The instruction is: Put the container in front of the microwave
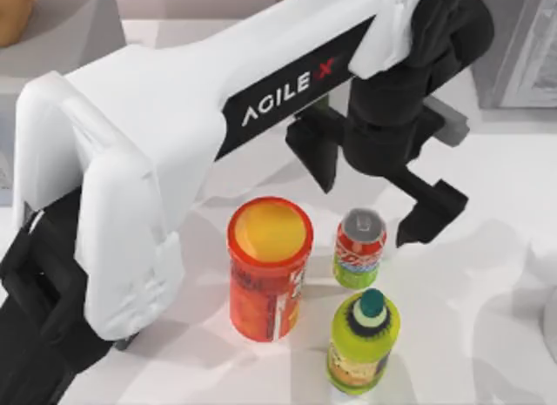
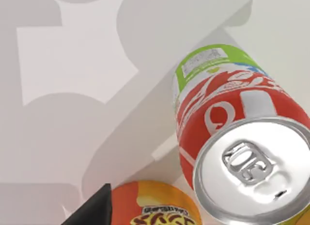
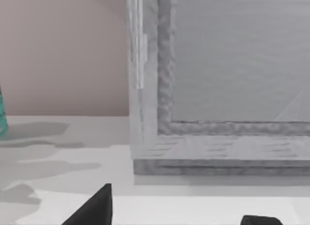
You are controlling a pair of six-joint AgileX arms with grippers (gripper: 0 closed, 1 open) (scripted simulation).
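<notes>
Container (image 1: 359,247) stands upright on the white table (image 1: 487,248), near the middle, in a tight cluster of three: tall orange-red canister (image 1: 269,267) just to its left, yellow-green bottle (image 1: 363,342) with teal cap just on the near side. None of the three seems to touch another, though the gaps are narrow.

Left gripper (image 1: 370,200) hangs above and just behind the can, fingers spread wide apart, holding nothing. One finger sits toward the canister side, the other (image 1: 428,209) out to the can's right. Judgement: the wide spread and offset suit a descent straddling the can from its far side, an approach not blocked by a neighbour (canister clearance looks the tighter one).

Left wrist view looks steeply down on the can's silver lid and pull tab (image 2: 244,162), label upside down, canister rim at the frame edge.

Right arm is parked off to the right; its wrist view faces a grey appliance (image 3: 218,80) at close range, and I cannot tell how its fingers stand.

Surface: plain matte white tabletop, soft overlapping shadows, pale pinkish wall behind. Appliance corners show at the top view's far edges.
</notes>
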